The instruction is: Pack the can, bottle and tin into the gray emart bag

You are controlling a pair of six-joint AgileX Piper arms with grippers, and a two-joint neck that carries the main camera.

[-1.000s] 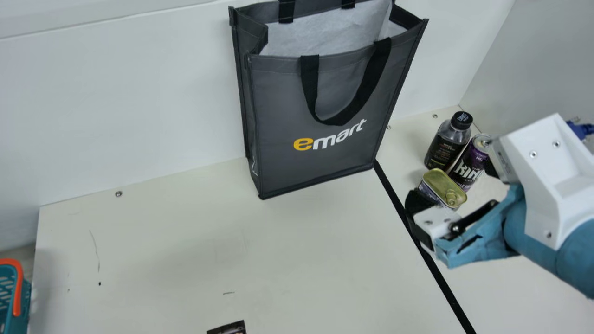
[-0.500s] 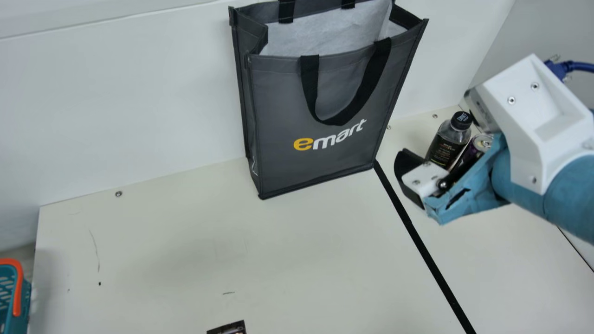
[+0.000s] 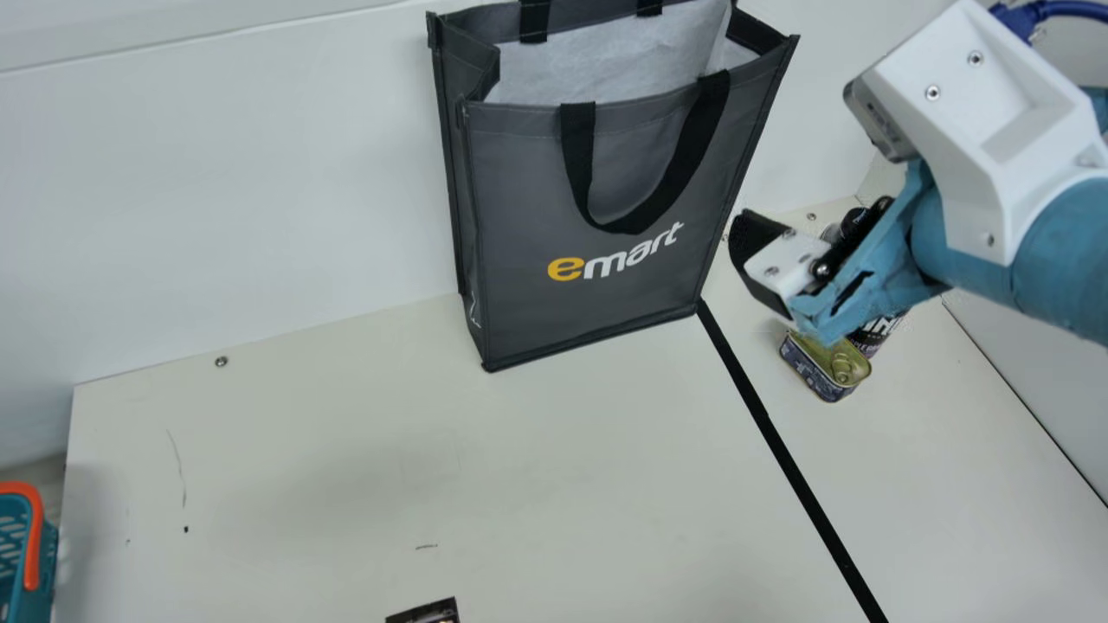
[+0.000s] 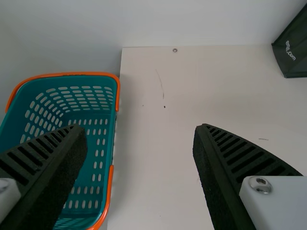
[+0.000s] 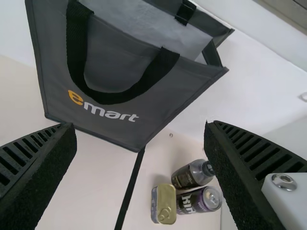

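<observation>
- Your right gripper [image 5: 140,126] is wide open with nothing in hold; it hangs raised near the bag [image 5: 53,62] and the items.
- Your left gripper [image 4: 140,128] is also spread wide and has nothing, near the basket [image 4: 67,74].
- You have the can [image 5: 194,202] and bottle [image 5: 189,175] upright side by side, right of the bag, with the tin [image 5: 165,199] flat and close by; you can't tell whether they touch.
- Expect the bottle to be fairly heavy if full, its plastic giving slightly; grip it round the label, below the shoulder.
- The can looks smooth and thin-walled, so it may slip or dent; take it mid-body with moderate force.
- The tin should be stiff and compact but slick; pinch it squarely across its narrower width, clear of the pull ring.
- The bag looks soft-sided and may fold if you catch its rim or handles.
- You count one can, one bottle, one tin, one bag and one basket.
</observation>
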